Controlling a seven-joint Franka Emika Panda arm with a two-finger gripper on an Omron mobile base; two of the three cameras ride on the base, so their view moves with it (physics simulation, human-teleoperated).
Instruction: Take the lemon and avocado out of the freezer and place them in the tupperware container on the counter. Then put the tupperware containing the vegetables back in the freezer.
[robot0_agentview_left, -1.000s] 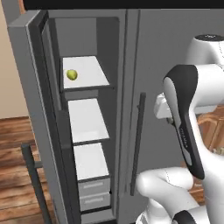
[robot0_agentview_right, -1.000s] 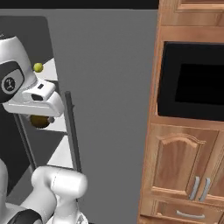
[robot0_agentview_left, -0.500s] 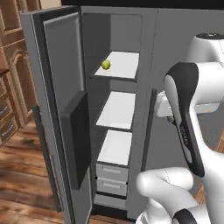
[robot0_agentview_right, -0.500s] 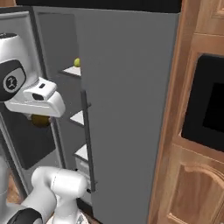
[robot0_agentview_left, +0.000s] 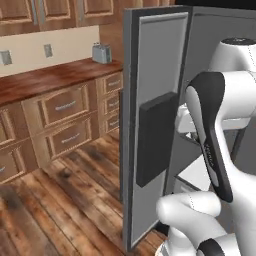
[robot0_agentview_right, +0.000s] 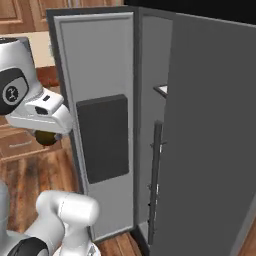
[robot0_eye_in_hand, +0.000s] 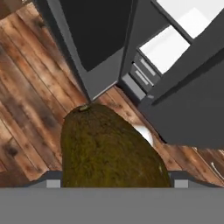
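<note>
My gripper (robot0_agentview_right: 47, 135) is shut on the avocado (robot0_eye_in_hand: 111, 148), a dark brown-olive fruit that hangs under the white hand at the left of the right base view (robot0_agentview_right: 46, 139). In the hand view it bulges large between the fingertips, above the wooden floor. The freezer (robot0_agentview_right: 210, 150) stands to the right, and its open door (robot0_agentview_left: 155, 125) rises close in front of the arm. The reddish-brown counter (robot0_agentview_left: 50, 80) runs along the far left wall. The lemon and the tupperware container are out of view.
A toaster (robot0_agentview_left: 101, 52) sits at the counter's right end, above light wooden drawers (robot0_agentview_left: 65, 107). The freezer's other door carries a long dark bar handle (robot0_agentview_right: 156, 185). White shelves (robot0_eye_in_hand: 168, 46) and grey drawers (robot0_eye_in_hand: 142, 76) show past the open door. Wooden floor (robot0_agentview_left: 60, 200) spreads to the left.
The base has turned left, so the whole scene has swung from the freezer's shelves to its open door and the counter. The avocado stays in the gripper.
</note>
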